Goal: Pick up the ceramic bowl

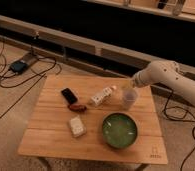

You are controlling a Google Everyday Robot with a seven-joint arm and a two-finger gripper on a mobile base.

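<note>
green ceramic bowl (119,130) front; hand (131,84) near cup (128,99)

A light wooden slatted surface (51,137) stands on a pale speckled floor (8,127). Black cables (28,75) loop across the floor at left near a small dark box (18,65). Behind, long low ledges (81,46) run along a dark wall (91,22).

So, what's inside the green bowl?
The bowl shows only its glossy green inside, nothing in it. The table under it is hidden. The gripper is by the cup behind it.
</note>
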